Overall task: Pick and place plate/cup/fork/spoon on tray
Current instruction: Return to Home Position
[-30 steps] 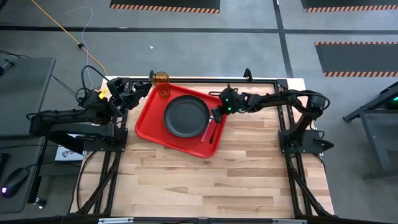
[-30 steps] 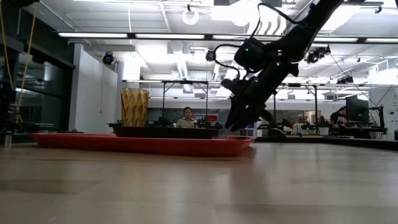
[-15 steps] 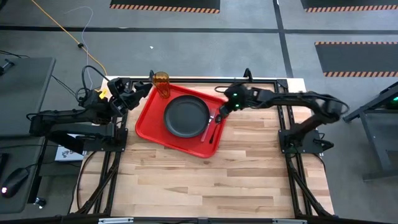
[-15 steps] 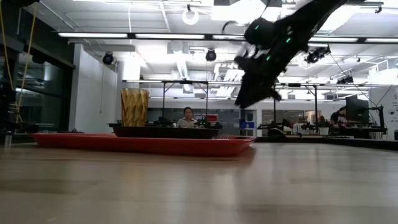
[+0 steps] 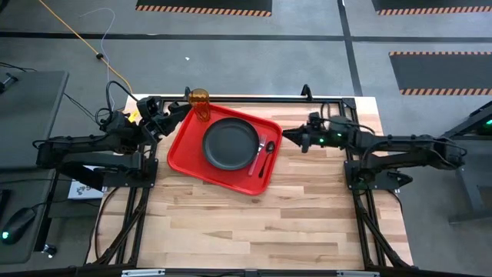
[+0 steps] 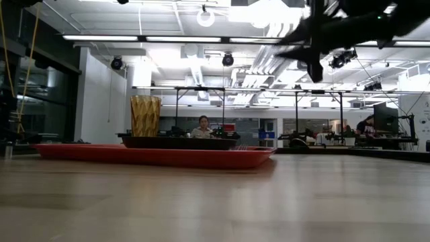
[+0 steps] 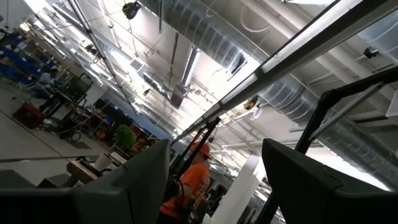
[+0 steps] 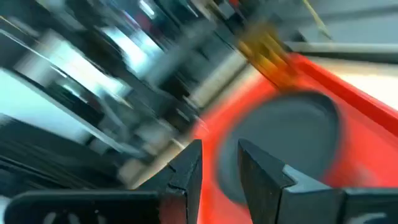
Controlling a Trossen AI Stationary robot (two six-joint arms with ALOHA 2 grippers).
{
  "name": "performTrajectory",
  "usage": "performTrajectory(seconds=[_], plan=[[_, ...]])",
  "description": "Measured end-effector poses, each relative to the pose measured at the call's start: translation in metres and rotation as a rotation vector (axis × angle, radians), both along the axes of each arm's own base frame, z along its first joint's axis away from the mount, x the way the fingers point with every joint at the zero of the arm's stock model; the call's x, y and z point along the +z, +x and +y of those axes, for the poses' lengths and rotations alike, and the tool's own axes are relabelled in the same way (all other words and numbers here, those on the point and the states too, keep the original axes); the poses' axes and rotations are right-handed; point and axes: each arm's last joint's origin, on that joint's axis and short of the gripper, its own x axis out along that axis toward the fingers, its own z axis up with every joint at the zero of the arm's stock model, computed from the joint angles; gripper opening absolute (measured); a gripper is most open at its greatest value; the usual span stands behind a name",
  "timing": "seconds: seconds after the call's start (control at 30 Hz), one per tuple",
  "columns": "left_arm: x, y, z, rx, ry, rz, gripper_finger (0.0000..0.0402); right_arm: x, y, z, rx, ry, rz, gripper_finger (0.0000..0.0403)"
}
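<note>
A red tray (image 5: 184,150) sits at the far side of a wooden bench (image 5: 307,215). It holds a black plate (image 5: 231,144), with a pink-handled fork (image 5: 256,156) and a black spoon (image 5: 267,160) lying flat beside it. An amber cup (image 5: 200,102) seems to stand on the tray's far corner, though its footing is unclear. The right gripper (image 5: 288,136) hovers just off the tray, slightly parted and empty. The left gripper (image 5: 178,112) waits beside the cup, partly open and empty. The plate looks stiff and heaviest, best taken by its rim. The cup looks light and easily tipped. The slim cutlery is best pinched across the handles.
</note>
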Motion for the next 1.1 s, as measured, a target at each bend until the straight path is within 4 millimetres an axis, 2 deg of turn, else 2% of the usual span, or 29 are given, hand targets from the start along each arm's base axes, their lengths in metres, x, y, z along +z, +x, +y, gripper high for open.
performTrajectory(seconds=[0.17,0.3,0.57,0.73,0.83,1.1], plan=[[0.000,0.000,0.000,-0.002,0.001,0.002,0.0243,0.016,-0.001,0.008,0.035,-0.013,-0.284,0.0092],[-0.001,0.001,-0.001,-0.021,0.029,0.014,0.0243,0.035,0.005,0.012,0.046,-0.068,-0.368,0.0092],[-0.001,0.001,-0.005,-0.139,0.118,0.026,0.0243,0.067,0.017,0.015,0.064,-0.141,-0.421,0.0091],[-0.001,-0.004,-0.009,-0.223,0.169,0.063,0.0243,0.078,0.022,0.014,0.064,-0.162,-0.439,0.0091],[0.001,-0.005,-0.008,-0.186,0.202,0.148,0.0243,0.081,0.023,0.014,0.067,-0.161,-0.436,0.0091],[0.033,-0.015,-0.001,0.023,0.312,0.349,0.0243,0.076,0.024,0.014,0.074,-0.147,-0.390,0.0091]])
